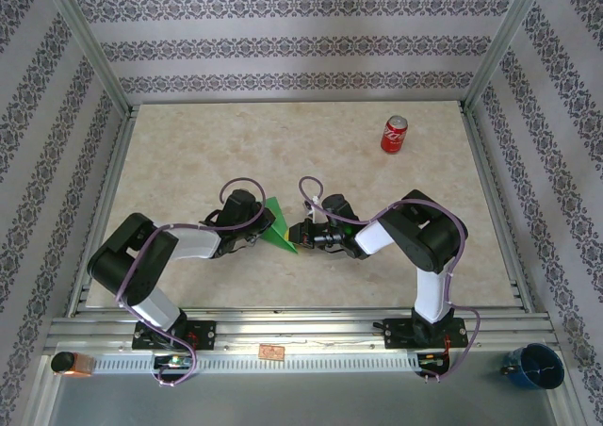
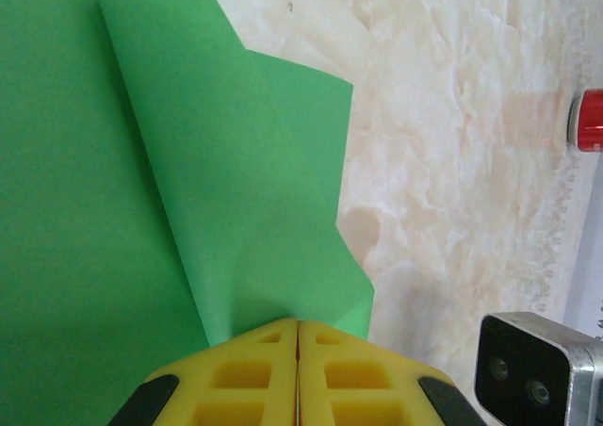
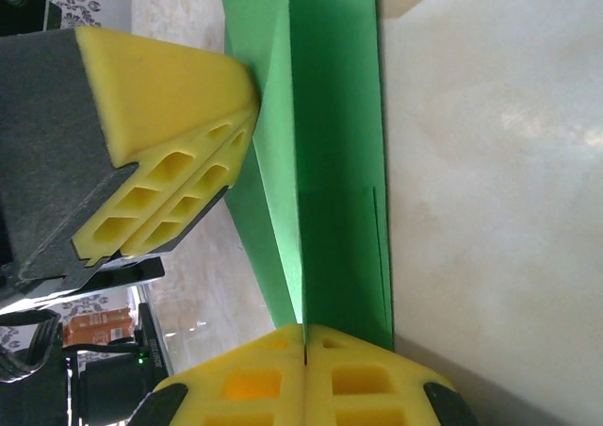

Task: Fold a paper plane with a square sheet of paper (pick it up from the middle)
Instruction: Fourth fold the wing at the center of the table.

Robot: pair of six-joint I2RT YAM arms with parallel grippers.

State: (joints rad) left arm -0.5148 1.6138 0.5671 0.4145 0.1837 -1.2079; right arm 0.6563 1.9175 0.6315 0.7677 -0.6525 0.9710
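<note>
Near rail: I see a blue cup [image 1: 537, 366] off the right end, beside the base of the right arm.
Left gripper: the left gripper [image 2: 298, 327] has its yellow pads pressed together with no gap, pressing on the folded flap of the green paper [image 2: 141, 209]. From the right wrist I see the same pads pressed against the paper's left side.
Right gripper: the right gripper [image 3: 303, 332] is also fully closed, its pads meeting on the near end of the paper, right at a fold line.
Paper: it lies between the two grippers, which face each other from left and right. It is already creased, with one flap folded over another and a long, straight fold running away from the right gripper. It sits near the middle of the worktop [image 1: 236, 153], towards the near side.
Worktop: pale and marbled, with a metal frame around it.
Soda can: the red can [image 1: 394, 135] stands upright at the far right, well apart from the paper and both arms.
Walls: patterned panels [image 1: 283, 40] close off the back and sides.
</note>
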